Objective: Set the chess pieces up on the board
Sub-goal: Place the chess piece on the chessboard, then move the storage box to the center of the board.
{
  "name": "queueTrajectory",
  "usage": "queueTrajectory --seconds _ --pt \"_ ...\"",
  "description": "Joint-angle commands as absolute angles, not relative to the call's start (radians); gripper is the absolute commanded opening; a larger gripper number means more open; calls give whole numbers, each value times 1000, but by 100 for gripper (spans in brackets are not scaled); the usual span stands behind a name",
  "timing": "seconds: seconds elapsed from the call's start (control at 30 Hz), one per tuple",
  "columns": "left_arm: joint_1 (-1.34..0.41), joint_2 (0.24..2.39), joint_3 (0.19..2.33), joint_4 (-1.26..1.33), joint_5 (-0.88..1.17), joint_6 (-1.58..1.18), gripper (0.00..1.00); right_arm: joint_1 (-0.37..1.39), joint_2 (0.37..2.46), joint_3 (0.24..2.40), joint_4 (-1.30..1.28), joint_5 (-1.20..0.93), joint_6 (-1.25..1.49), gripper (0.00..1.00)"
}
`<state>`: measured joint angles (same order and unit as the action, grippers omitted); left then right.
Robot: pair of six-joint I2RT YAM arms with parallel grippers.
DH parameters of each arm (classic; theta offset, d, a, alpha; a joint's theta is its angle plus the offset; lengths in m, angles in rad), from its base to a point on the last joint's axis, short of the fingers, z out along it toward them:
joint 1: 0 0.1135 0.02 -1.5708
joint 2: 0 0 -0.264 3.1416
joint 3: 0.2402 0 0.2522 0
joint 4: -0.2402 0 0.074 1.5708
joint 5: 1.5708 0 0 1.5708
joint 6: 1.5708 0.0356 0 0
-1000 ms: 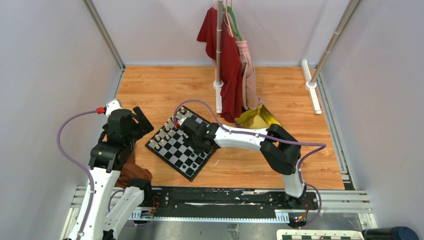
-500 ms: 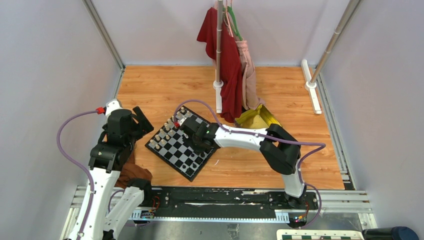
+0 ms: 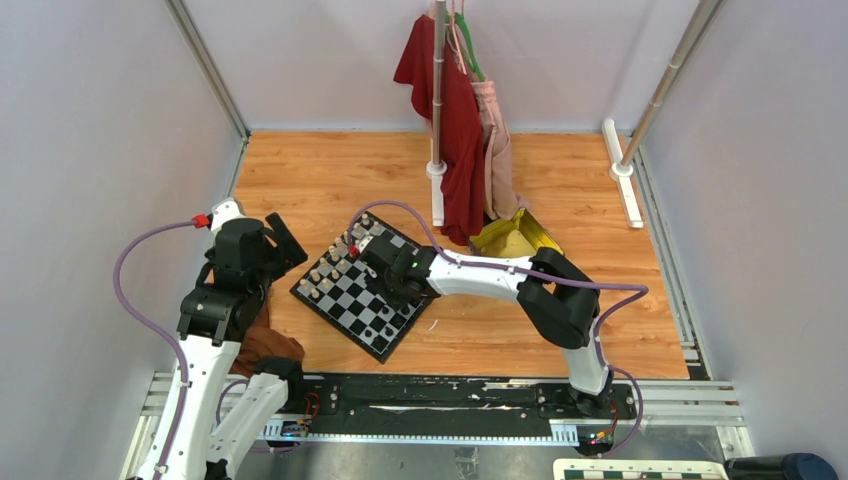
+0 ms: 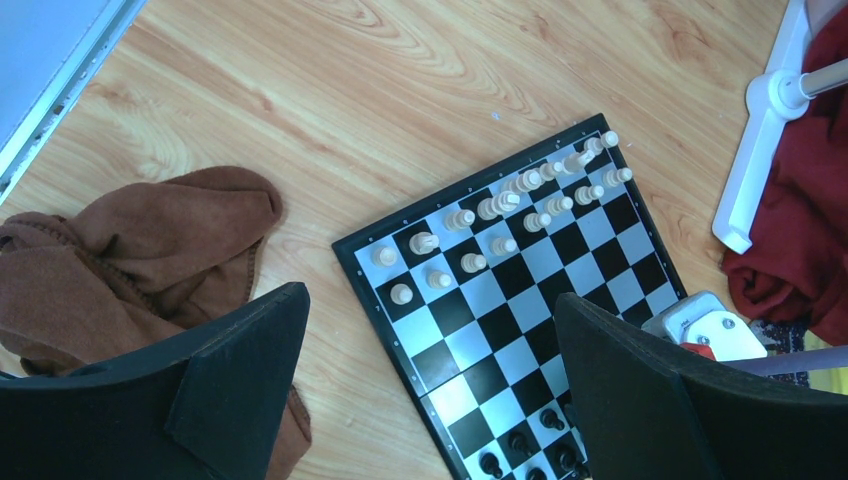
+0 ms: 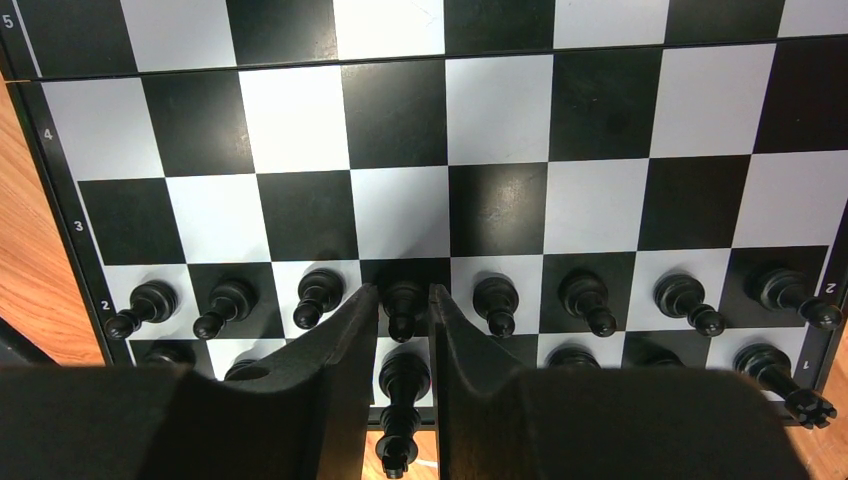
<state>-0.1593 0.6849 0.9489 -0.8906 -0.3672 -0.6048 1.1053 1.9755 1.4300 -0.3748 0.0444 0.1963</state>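
Note:
The board [image 3: 360,297] lies tilted on the wooden floor between the arms. Cream chess pieces [image 3: 335,262] fill its far-left rows, also seen as cream chess pieces [image 4: 500,205] in the left wrist view. Black chess pieces [image 5: 590,300] line the two rows nearest my right gripper [image 5: 403,295]. That gripper is low over the board [image 5: 500,120] and narrowly open. A black pawn [image 5: 403,305] stands at its tips and a taller black piece [image 5: 400,395] stands upright between the fingers with slim gaps either side. My left gripper [image 4: 430,300] hovers wide open and empty above the board's left edge.
A brown cloth [image 3: 265,345] lies left of the board, by the left arm. A gold tray [image 3: 515,238] sits behind the right arm, under red and pink garments [image 3: 450,120] on a white stand. A white bar [image 3: 625,185] lies at the far right.
The right arm's elbow has shifted very slightly to the left. The left arm and the pieces in the top view stay where they were.

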Motion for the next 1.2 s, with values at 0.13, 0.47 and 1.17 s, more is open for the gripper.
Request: queueTrajectory --seconds 0.13,0.47,1.17 --pt "-152 687 962 -870 -376 -594 100 1095 1972 1474 -419 47 169 30" --pt "-152 686 966 -870 -377 -593 100 1095 1959 1505 -435 54 164 30" --pt "-152 699 943 -861 -472 -650 100 936 1524 1243 -431 394 210 40"
